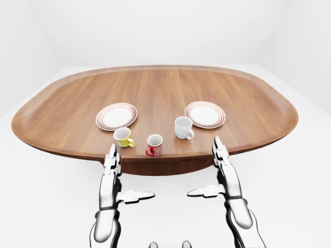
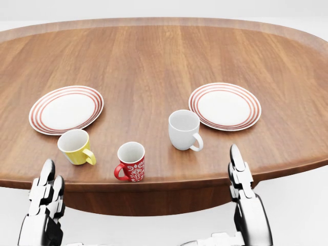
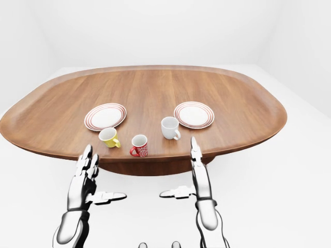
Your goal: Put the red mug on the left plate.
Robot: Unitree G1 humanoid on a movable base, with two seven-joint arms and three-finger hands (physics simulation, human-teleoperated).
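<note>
Two plates (image 2: pixel 66 109) (image 2: pixel 225 106) and three mugs, red (image 2: pixel 131 162), yellow (image 2: pixel 76 147), white (image 2: pixel 184 130), sit on the tabletop (image 2: pixel 154 61). Both hands (image 1: pixel 111 159) (image 1: pixel 220 151) are released, fingers extended; the head view crops them.

Oval wooden table (image 3: pixel 217 88), seen from my right eye. On it: left plate (image 3: pixel 105 117), red-ringed; right plate (image 3: pixel 194 114), matching; yellow mug (image 3: pixel 108 137) just below the left plate; red mug (image 3: pixel 139 145) near the table's lower edge; white mug (image 3: pixel 169 127) beside the right plate. My left hand (image 3: pixel 85 173) and right hand (image 3: pixel 198 165), fingers extended, thumbs pointing inward, below the table edge, touching nothing.
</note>
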